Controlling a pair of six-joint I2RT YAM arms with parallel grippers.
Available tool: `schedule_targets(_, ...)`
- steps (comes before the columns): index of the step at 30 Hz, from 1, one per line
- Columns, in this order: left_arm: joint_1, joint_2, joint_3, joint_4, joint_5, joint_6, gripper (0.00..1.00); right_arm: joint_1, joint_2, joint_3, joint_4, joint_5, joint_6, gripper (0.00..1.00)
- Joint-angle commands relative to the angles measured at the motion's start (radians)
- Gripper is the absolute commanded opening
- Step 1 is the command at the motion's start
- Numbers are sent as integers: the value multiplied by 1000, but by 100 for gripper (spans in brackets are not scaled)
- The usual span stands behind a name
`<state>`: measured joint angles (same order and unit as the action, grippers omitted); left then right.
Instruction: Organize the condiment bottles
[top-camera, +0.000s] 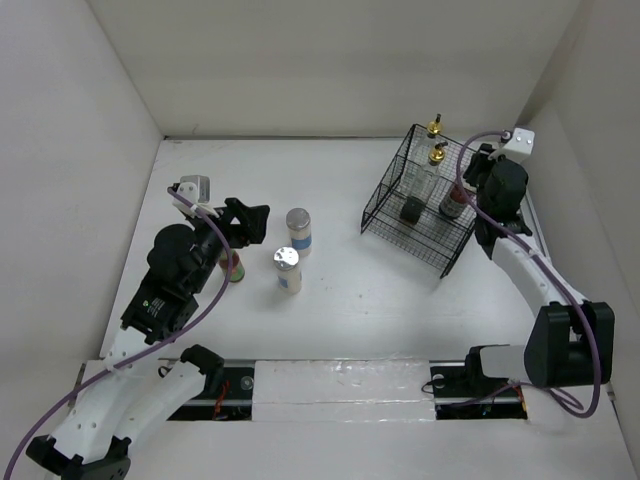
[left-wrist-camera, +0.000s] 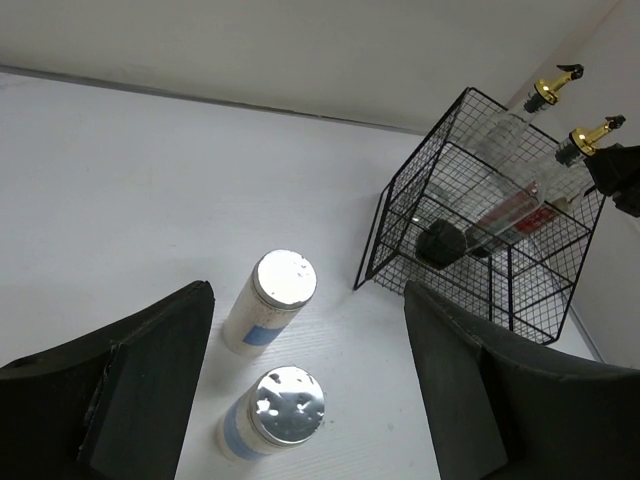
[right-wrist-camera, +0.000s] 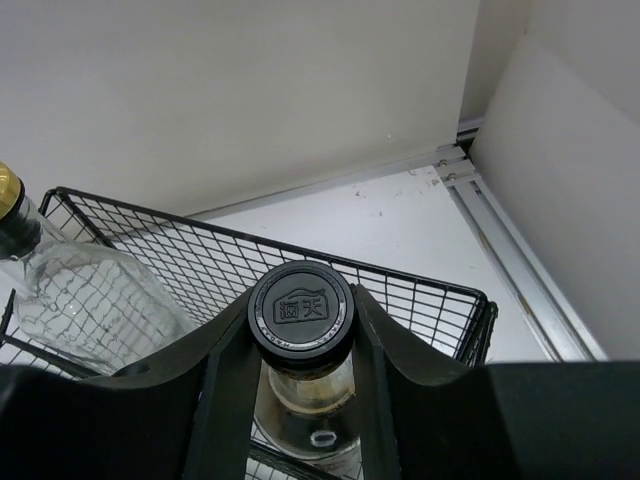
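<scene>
The right arm's fingers (right-wrist-camera: 228, 380) pinch the black-capped bottle (right-wrist-camera: 301, 311) at its neck, inside the black wire basket (right-wrist-camera: 420, 290), with a clear bottle (right-wrist-camera: 80, 300) close beside it. Whether its base rests on the basket floor cannot be told; released too soon, it could topple against that glass neighbour. The left arm's fingers (left-wrist-camera: 150, 370) are spread with nothing between them, above a silver-lidded jar (left-wrist-camera: 272, 300) and a second jar (left-wrist-camera: 275, 415) standing near each other on the counter (top-camera: 350, 300). Closing on one might tip the other. The bottle with green at its base stands just beside that arm, liable to be swept over.
</scene>
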<state>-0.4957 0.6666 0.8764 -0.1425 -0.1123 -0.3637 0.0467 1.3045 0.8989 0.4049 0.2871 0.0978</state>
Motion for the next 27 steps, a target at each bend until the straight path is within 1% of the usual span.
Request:
schedule_targets(1,3,-1,-2,57,14,12,73,8,-76,2,143,12,45,37)
schedule_targets(2,3,-1,-2,57,14,12,73,8,-86,2,143,12,45,47)
schedule_targets(5,3,-1,-2,57,14,12,74,8,-96,18,106,-9,45,55)
schedule_targets(6,3,-1,-2,57,14,12,74,8,-96,29,91,-9,54,61)
schedule_targets(14,3,-1,-2,57,-4,12,74,18,-116,150,-75,-60,63,75)
schedule_targets(17,3,-10,-2,57,-13,12,74,30,-152,195,-130,-81,63,75)
schedule_targets(18,3,-10,-2,47,-33,3,74,42,-165,195,-155,-113,63,75)
schedule_targets(20,3,-22,-2,47,-61,3,74,65,-197,230,-184,-158,63,64)
schedule_targets(22,3,-36,-2,37,-131,-20,74,103,-209,254,-221,-259,63,54)
schedule_targets(23,3,-36,-2,23,-163,-29,74,119,-209,264,-233,-305,54,43)
schedule_targets(24,3,-63,-2,14,-197,-38,74,137,-209,264,-244,-351,54,38)
schedule_targets(25,3,-74,-2,14,-263,-47,74,187,-209,273,-259,-438,36,35)
schedule_targets(27,3,-111,-2,3,-320,-83,74,247,-173,284,-270,-505,26,29)
